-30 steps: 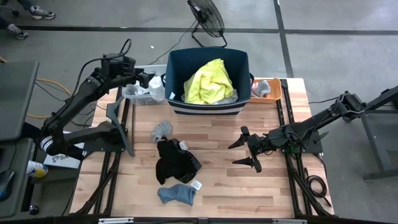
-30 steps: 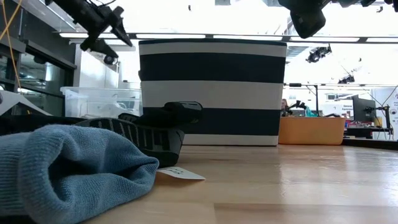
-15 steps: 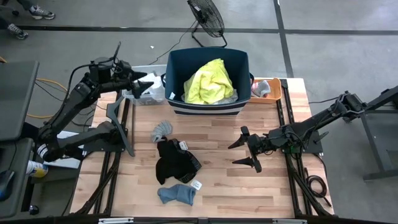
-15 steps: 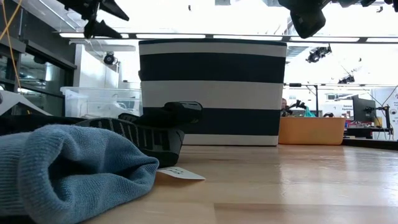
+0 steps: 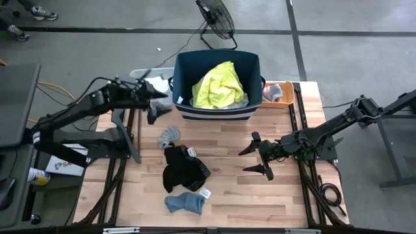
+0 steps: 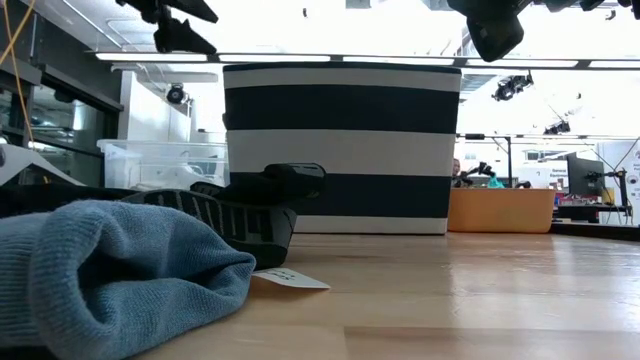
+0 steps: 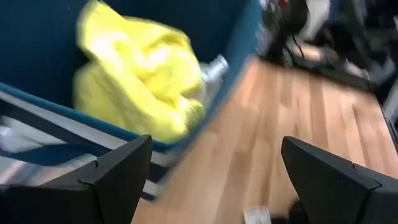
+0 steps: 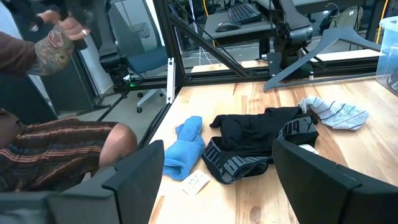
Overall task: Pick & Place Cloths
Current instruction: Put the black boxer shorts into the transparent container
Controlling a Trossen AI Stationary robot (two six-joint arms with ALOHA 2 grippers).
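Inside navy tub (image 5: 183, 71) lies yellow shirt (image 5: 218, 86).

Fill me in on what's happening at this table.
Clothes are being sorted into the navy tub, which already holds a yellow shirt. The left gripper, open and empty, hangs beside the tub above the grey sock. Black shorts and a blue sock lie on the table. The right gripper waits open, mid-table.
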